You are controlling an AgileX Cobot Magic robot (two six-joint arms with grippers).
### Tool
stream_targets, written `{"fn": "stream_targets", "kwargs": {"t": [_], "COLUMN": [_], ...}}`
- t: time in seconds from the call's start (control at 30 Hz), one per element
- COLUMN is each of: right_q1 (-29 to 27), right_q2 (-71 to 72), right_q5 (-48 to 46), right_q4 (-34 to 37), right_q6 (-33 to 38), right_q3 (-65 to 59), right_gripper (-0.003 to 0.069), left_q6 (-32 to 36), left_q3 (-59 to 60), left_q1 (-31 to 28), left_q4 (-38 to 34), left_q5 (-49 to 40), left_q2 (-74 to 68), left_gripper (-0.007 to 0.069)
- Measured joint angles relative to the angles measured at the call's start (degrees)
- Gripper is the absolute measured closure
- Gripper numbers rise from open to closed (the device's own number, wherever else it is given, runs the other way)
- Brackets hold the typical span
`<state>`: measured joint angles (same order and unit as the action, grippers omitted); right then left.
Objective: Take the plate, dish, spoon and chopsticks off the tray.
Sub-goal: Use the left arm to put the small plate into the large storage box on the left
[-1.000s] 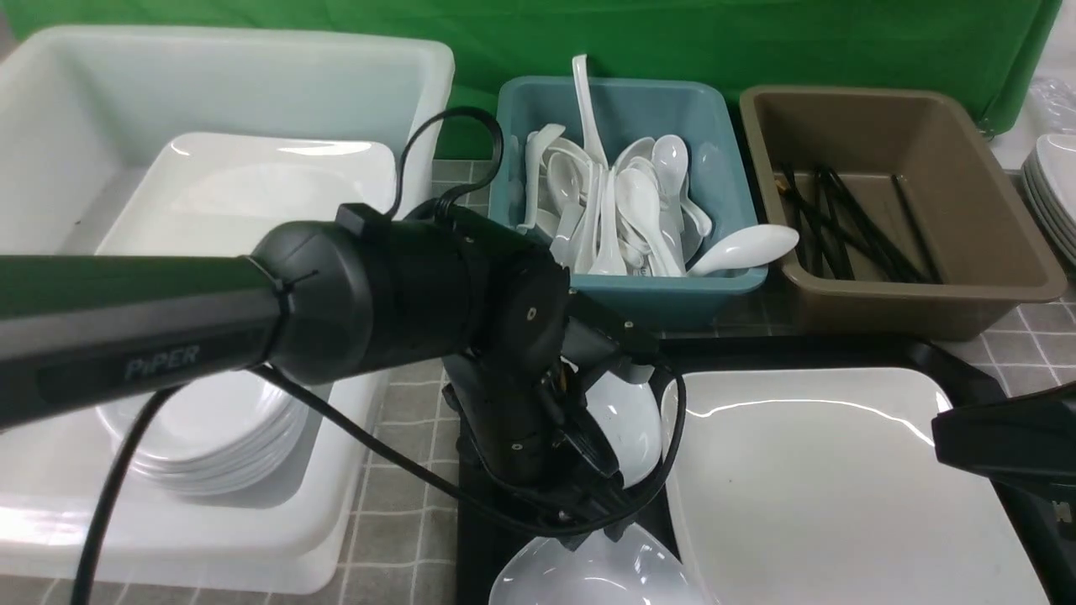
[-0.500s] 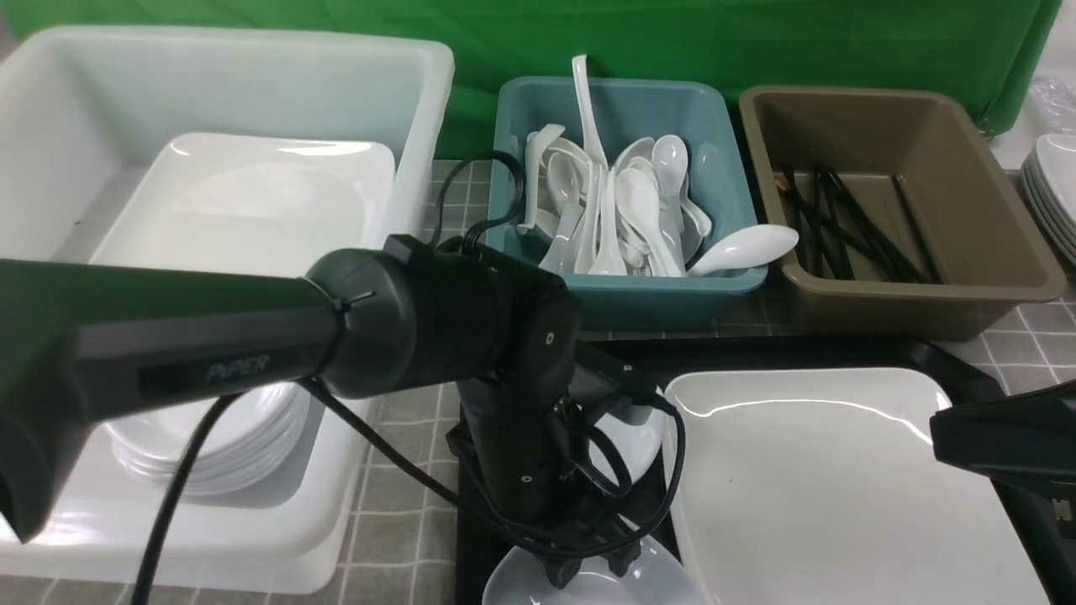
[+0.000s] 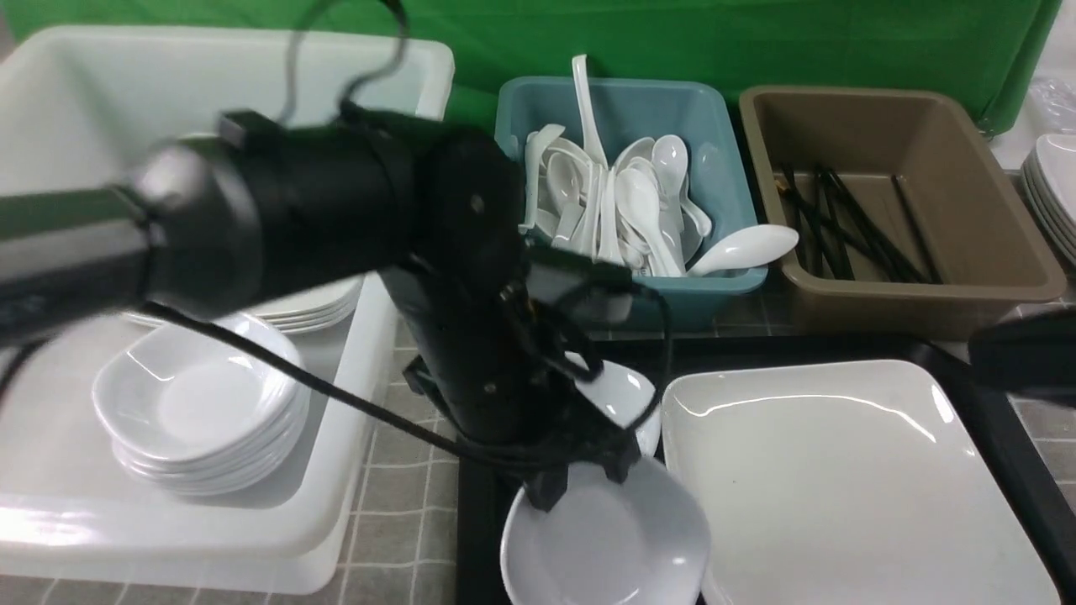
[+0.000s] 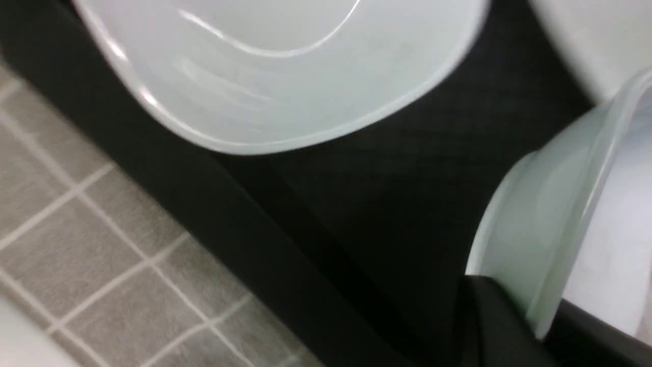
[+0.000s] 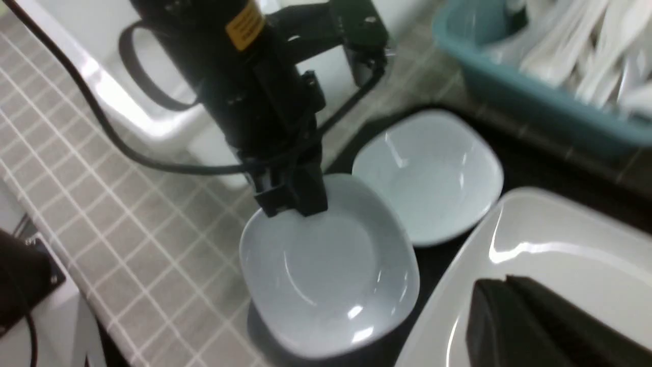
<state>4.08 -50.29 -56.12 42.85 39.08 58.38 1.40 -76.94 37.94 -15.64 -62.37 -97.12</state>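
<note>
**Left gripper closed on near dish, dish lifted**

Left gripper (image 3: 580, 481): jaws pinched together on the rim of the dish (image 3: 605, 542). A second ago they stood wide above it; half a second ago they were low over it and narrowing. The left arm has since risen, so much more of the dish shows in the front view. The dish hangs under the fingertips, and the right wrist view shows a shadow beneath it on the tray (image 3: 475, 521).

Second dish (image 3: 620, 393): just beyond the left gripper, resting on the tray, unmoved.

Plate (image 3: 841, 479): immediately to the left gripper's right, flat on the tray, unmoved.

Right gripper (image 5: 509, 316): closed, nothing in it, poised over the plate's near right part. In the front view it sits higher than a second ago.

Bench (image 3: 403, 538): grey gridded cover, on the left gripper's left side.
</note>
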Motion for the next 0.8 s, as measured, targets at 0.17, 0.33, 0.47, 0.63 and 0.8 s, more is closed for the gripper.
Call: {"fn": "stream_targets", "kwargs": {"t": [0.17, 0.33, 0.47, 0.63, 0.8], "right_q1": [4.9, 18.1, 29.5, 41.9, 49.2], "right_q2": [-3.0, -10.7, -18.7, -28.5, -38.4], "right_q5": [-1.0, 0.0, 1.0, 2.7, 3.1], "right_q4": [1.1, 0.1, -7.2, -21.4, -26.1], "right_q6": [0.2, 0.4, -4.2, -12.8, -17.7], "right_q3": [6.9, 13.9, 19.9, 29.1, 39.6], "right_gripper": [0.0635, 0.0635, 0.0635, 0.0635, 0.0635], "left_q6": [4.8, 7.7, 10.3, 12.1, 12.4], "left_q3": [-0.8, -0.2, 3.7, 12.7, 26.9], "left_q1": [-8.2, -22.2, -35.9, -52.1, -64.8], "left_q4": [-8.4, -10.7, -12.8, -16.8, -25.9], "left_q5": [-1.3, -2.1, -2.1, 2.3, 13.1], "left_q2": [9.5, 18.9, 24.9, 29.5, 30.3], "left_gripper": [0.0599, 0.0599, 0.0599, 0.0599, 0.0599]}}
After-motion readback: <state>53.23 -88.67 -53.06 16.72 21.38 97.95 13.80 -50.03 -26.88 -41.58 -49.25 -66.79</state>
